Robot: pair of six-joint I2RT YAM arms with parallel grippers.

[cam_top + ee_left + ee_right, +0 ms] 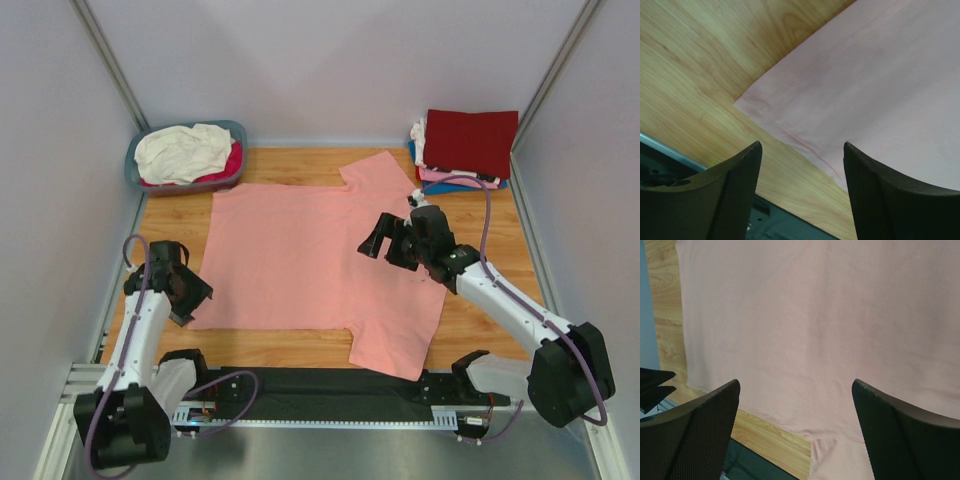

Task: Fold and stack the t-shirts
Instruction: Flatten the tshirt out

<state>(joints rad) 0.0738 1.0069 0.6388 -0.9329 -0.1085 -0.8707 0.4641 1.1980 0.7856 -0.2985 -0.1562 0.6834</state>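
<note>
The right arm hides part of the salmon-pink t-shirt (pixel 300 260), which lies spread flat and smooth on the wood-grain worktop (pixel 180 215), one sleeve reaching the near edge. The left hand (pixel 802 150), jaws apart and empty, hangs over a stitched hem corner. The right hand (pixel 795 385), jaws wide, hangs over the cloth's middle. At far right, a dark red t-shirt (pixel 470 140) tops a folded stack whose lower layers show only edges. A crumpled cream-white t-shirt (pixel 185 150) fills the plastic basket (pixel 238 130) at far left.
</note>
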